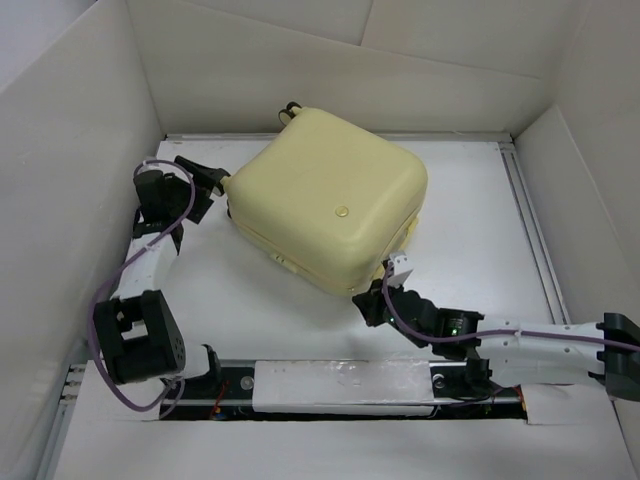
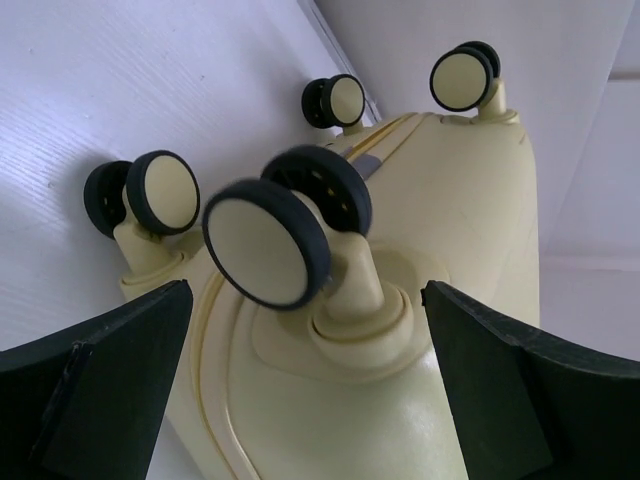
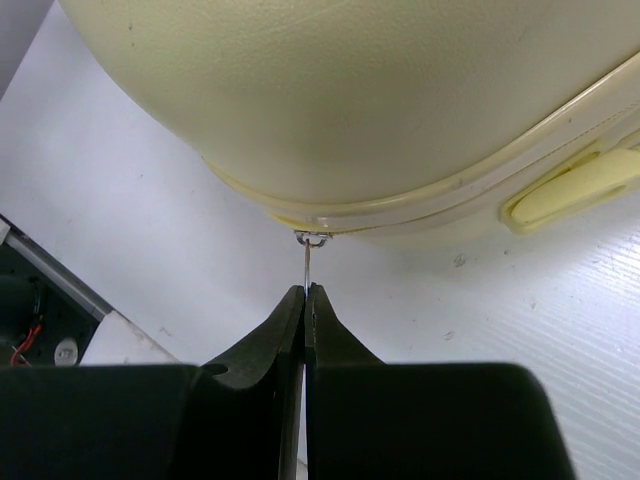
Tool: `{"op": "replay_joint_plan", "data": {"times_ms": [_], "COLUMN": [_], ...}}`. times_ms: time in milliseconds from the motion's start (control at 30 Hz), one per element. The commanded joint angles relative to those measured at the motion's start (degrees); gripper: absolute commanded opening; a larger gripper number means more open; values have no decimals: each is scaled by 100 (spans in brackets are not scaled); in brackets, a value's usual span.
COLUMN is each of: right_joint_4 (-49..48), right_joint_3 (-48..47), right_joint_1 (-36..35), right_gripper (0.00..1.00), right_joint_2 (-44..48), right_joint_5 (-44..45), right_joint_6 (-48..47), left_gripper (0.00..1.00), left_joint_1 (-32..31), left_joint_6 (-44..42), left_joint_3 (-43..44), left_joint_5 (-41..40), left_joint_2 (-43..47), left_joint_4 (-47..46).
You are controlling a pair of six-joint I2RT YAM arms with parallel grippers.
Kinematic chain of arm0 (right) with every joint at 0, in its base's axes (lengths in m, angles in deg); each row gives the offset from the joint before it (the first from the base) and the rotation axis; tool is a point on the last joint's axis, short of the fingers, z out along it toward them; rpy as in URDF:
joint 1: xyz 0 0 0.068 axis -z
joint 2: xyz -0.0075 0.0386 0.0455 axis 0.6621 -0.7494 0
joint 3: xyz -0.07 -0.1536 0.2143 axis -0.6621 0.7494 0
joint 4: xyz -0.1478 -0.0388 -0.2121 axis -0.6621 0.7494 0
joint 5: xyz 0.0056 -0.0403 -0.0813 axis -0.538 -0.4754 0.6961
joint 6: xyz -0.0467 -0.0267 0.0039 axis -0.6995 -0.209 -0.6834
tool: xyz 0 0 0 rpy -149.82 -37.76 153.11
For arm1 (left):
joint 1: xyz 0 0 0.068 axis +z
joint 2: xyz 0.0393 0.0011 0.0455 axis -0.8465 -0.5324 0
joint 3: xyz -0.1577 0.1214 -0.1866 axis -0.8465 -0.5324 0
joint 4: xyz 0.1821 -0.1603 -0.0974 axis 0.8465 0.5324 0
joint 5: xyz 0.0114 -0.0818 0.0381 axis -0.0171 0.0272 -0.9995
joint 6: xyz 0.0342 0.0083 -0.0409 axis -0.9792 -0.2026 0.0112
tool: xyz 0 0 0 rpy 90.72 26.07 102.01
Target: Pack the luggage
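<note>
left jaws wide apart flanking a wheel (image 2: 268,250), touching nothing, right jaws pinched on the zip pull (image 3: 307,262); luggage (image 1: 325,195) lies shut mid-surface (image 1: 480,220), so closing looks done and zipping the seam probably remains.

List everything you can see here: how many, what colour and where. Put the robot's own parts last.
luggage: one, pale yellow, closed, lying flat mid-table
caster wheels: four, cream with black tyres, on the luggage's end by the left gripper
side handle: one, pale yellow, on the luggage's edge near the right gripper
zipper pull: one, thin metal, hanging from the seam
table: one, white, under everything
walls: white panels, left, back and right of the table
cables: purple, one along each arm
left gripper: one, black, open, at the wheel end
right gripper: one, black, shut on the zipper pull
</note>
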Motion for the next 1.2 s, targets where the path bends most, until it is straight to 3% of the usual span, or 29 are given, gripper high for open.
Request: {"op": "replay_joint_plan", "data": {"times_ms": [0,400,467,500,567,667,700,800,833,1000,1167], "right_joint_4": [-137,-137,-76,-76,64,643,845,1137,1137,1190,1076], "right_joint_3": [-13,154,154,154,154,-56,-126,-320,-407,-812,-1392], "right_joint_1": [-235,-235,-235,-235,-235,-235,-235,-235,-235,317,1607], "right_gripper": [0,0,14,39,55,65,65,69,70,73,73], "right_joint_2": [286,453,453,523,593,786,848,1173,1244,1053,367], "right_joint_5": [-644,-759,-698,-637,-636,-356,-250,40,171,-46,-1021], "right_joint_6": [105,166,237,297,298,360,360,290,289,-263,-1291], "left_gripper": [100,100,95,91,81,61,41,18,1,0,0], "left_joint_1": [192,192,140,69,-1,-2,-2,-2,-2,-2,156], "left_joint_6": [201,983,1062,1063,1221,1379,1380,1310,1309,1011,1063], "left_joint_3": [306,352,282,220,158,88,88,88,88,-298,-1333], "left_joint_5": [777,1411,1411,1411,1411,1411,1411,1411,1350,1078,902], "left_joint_2": [-355,-1226,-1226,-1278,-1279,-1279,-1279,-1279,-1279,-788,169], "left_joint_4": [-640,-1827,-2037,-2108,-2240,-2399,-2399,-2399,-2399,-2295,-2355]}}
